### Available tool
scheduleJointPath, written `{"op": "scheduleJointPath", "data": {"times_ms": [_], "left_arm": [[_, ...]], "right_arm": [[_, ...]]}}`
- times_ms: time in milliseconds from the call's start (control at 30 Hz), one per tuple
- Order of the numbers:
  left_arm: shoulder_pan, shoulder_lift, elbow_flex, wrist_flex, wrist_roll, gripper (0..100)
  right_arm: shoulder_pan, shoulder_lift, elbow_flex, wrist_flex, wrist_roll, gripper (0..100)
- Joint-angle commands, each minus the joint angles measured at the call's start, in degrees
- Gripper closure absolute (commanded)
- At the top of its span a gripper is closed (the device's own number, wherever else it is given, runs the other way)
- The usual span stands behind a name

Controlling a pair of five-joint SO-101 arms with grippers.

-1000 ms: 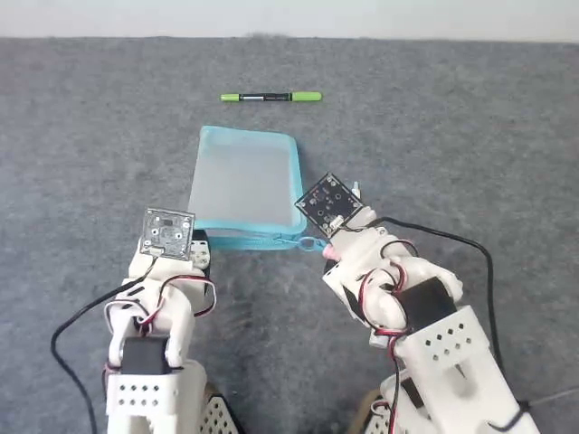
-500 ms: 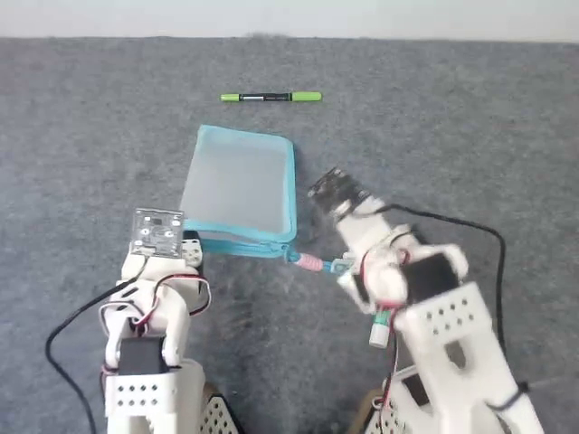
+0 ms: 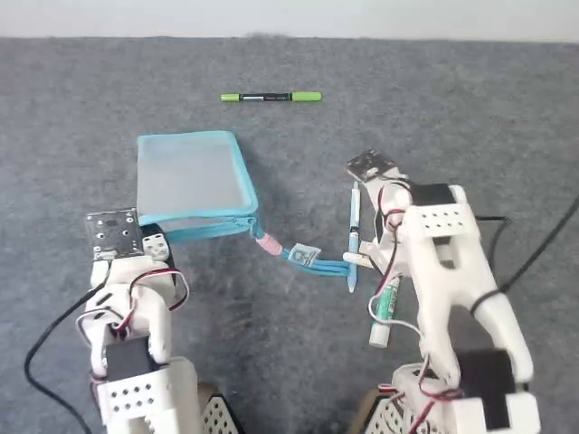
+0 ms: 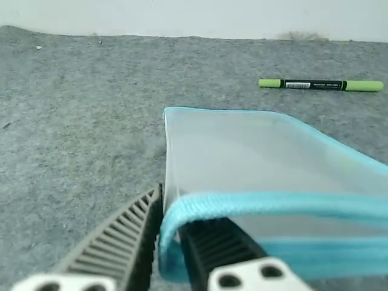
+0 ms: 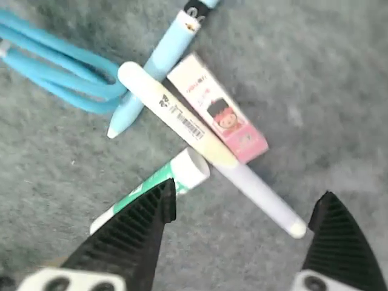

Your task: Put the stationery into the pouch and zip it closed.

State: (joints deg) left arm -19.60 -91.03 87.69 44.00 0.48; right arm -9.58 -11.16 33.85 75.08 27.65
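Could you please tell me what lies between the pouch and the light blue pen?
In the high view, a blue cord stretches from the pouch toward the light blue pen, carrying a pink piece and a small tag.

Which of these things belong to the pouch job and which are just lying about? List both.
Job: pouch, gripped by the left pincer; its blue strap; green marker; blue pen; white pen; pink eraser; green-and-white marker; open right pincer above the pens.

Not part of it: the grey mat underneath.
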Motion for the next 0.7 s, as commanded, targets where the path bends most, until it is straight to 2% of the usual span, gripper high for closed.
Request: {"op": "scheduleJointPath", "data": {"times_ms": [0,300,667], "left_arm": [[-0.4,-0.8,-3.6,-2.7,0.7,99],[-0.5,-0.6,-3.3,-3.5,0.7,99],[-0.4,-0.7,-3.3,-3.3,0.7,99]], "right_arm": [[0.3,0.7,-2.7,-1.2,4.9,67.1],[2.6,1.7,1.4,-7.0,25.4,67.2],[9.2,2.1,7.6,-14.0,33.6,67.8]]}}
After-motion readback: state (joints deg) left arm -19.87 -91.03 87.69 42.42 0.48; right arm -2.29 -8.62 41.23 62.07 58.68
